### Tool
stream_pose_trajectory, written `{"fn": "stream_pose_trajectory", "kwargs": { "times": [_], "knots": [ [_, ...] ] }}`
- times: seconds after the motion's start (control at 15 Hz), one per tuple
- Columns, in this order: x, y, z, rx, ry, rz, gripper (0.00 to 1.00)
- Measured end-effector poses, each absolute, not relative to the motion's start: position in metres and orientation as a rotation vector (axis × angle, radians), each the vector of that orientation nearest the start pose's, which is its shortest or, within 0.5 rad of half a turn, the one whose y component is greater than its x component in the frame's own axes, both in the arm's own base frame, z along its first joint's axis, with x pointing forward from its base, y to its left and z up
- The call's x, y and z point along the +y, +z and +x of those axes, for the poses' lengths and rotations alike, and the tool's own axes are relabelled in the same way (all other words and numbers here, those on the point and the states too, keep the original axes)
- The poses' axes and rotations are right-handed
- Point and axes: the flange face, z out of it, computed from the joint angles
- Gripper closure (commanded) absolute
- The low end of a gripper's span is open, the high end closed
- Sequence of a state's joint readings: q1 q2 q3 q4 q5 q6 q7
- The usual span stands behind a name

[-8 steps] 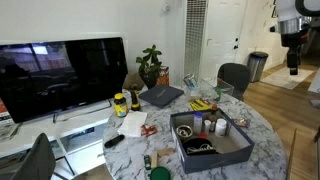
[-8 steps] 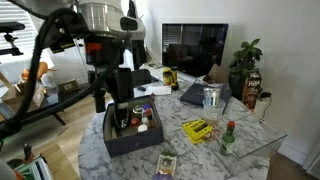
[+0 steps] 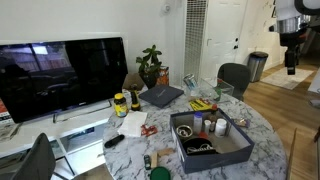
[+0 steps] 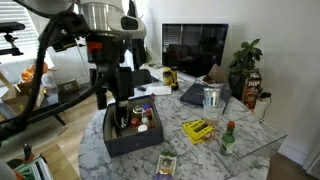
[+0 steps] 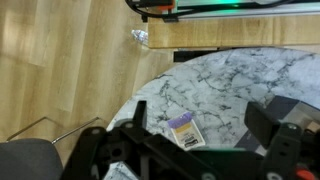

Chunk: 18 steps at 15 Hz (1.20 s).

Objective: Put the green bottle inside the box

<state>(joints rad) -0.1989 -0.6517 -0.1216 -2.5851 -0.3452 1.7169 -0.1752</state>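
Half a second on, nothing has visibly moved. At the left of an exterior view the gripper (image 4: pixel 114 97) hangs clear of the box (image 4: pixel 125 148); the wrist view shows its jaws spread wide and empty. Far right, the green bottle (image 4: pixel 229 137) stands on the marble table (image 4: pixel 195 155), well apart from the box. I judge the approach has not yet begun.

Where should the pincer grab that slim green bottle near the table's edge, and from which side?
Probably the green bottle by its upper body, under the narrow neck, coming down from above: it seems to stand upright, apart from the yellow packet, and looks slim enough for the pincer.
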Motion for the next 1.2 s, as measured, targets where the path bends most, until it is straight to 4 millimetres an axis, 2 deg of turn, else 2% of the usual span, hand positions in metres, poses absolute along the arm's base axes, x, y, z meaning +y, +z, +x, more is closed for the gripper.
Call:
{"fn": "stream_pose_trajectory", "kwargs": {
  "times": [0.07, 0.2, 0.4, 0.6, 0.73, 0.87, 1.07, 1.2],
  "knots": [
    [-0.132, 0.455, 0.310, 0.097, 0.402, -3.292, 0.00],
    [-0.129, 0.454, 0.339, 0.230, 0.266, -3.247, 0.00],
    [-0.134, 0.441, 0.400, 0.437, 0.014, -3.209, 0.00],
    [-0.150, 0.421, 0.461, 0.647, -0.214, -3.185, 0.00],
    [-0.169, 0.408, 0.495, 0.798, -0.300, -3.171, 0.00],
    [-0.198, 0.397, 0.519, 0.961, -0.322, -3.171, 0.00],
    [-0.250, 0.374, 0.535, 1.185, -0.212, -3.124, 0.00],
    [-0.269, 0.362, 0.541, 1.245, -0.148, -3.097, 0.00]
  ]
}}
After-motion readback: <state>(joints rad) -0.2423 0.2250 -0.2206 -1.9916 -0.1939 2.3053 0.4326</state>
